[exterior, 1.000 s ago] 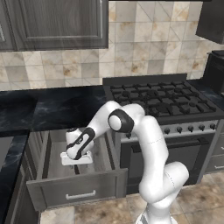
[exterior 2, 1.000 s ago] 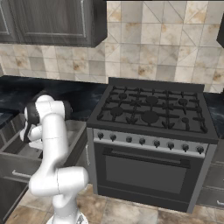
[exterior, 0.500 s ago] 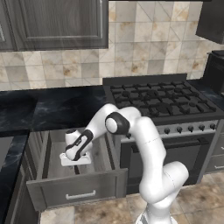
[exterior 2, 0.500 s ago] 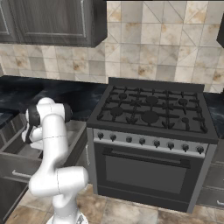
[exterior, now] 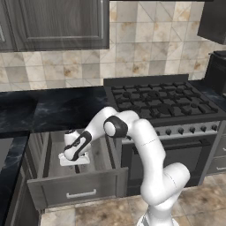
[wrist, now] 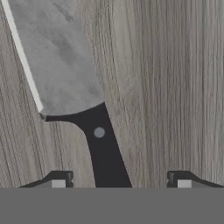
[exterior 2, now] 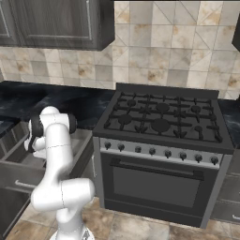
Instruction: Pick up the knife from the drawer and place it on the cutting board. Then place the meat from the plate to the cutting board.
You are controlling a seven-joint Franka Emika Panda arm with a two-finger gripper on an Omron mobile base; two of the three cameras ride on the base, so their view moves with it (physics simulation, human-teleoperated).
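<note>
Reaching down into the drawer — pulled well out below the dark counter, left of the stove, with open floor at its front. Gripper low over the pale wood bottom, fingertips apart, straddling the black handle of the knife without touching it. Knife flat inside the drawer — blade pointing away from the hand.
</note>
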